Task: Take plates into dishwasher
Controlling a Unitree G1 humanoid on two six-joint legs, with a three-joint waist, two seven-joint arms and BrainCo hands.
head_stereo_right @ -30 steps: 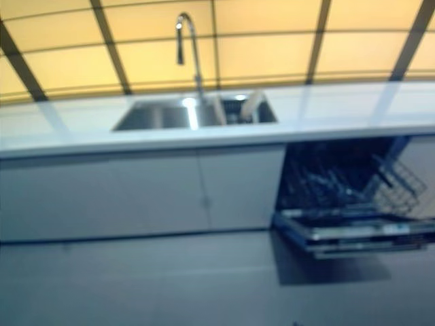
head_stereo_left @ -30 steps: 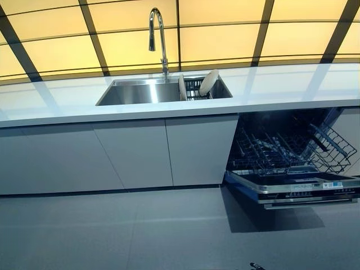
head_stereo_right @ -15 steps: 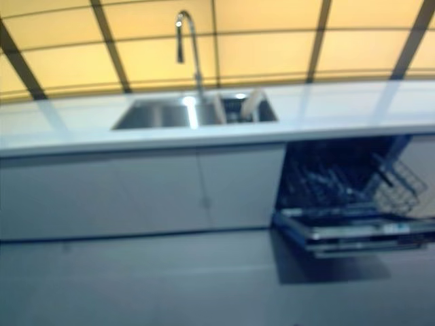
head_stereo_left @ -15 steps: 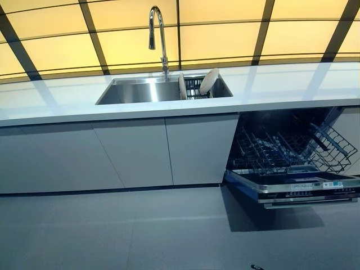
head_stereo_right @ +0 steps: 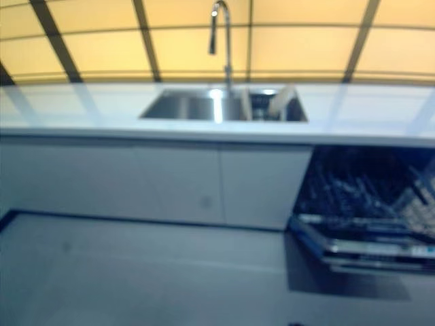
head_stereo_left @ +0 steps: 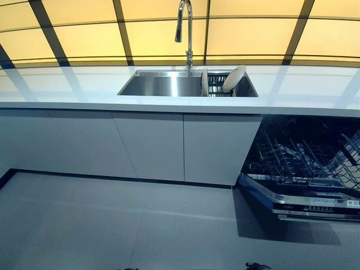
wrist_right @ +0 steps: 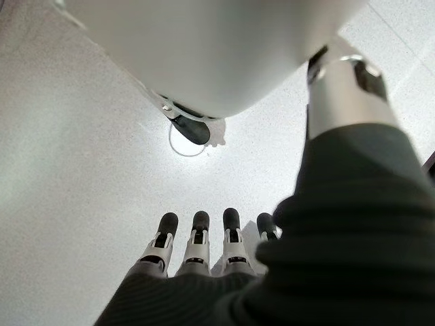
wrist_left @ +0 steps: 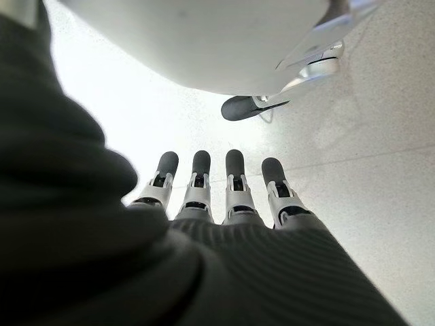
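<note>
Two white plates (head_stereo_left: pixel 233 79) are leaning in the dish rack (head_stereo_left: pixel 216 84) inside the sink (head_stereo_left: pixel 163 85), far beyond both hands' fingers. The left hand (wrist_left: pixel 217 204) and right hand (wrist_right: pixel 197 255) are hanging with fingers straight, holding nothing, over the floor (head_stereo_left: pixel 112 225). The dishwasher (head_stereo_left: pixel 304 169) is standing open.

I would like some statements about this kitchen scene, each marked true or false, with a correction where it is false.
1. The plates stand in a rack at the right end of the sink. True.
2. The dishwasher is closed. False: its door hangs open and the wire rack inside shows.
3. The left hand holds a plate. False: its fingers are straight and hold nothing, with only floor beyond them.
4. The right hand is empty. True: its fingers are straight, above bare floor.
5. The faucet stands behind the sink. True.
6. The dishwasher is left of the sink. False: it is below the counter, to the right of the sink.
</note>
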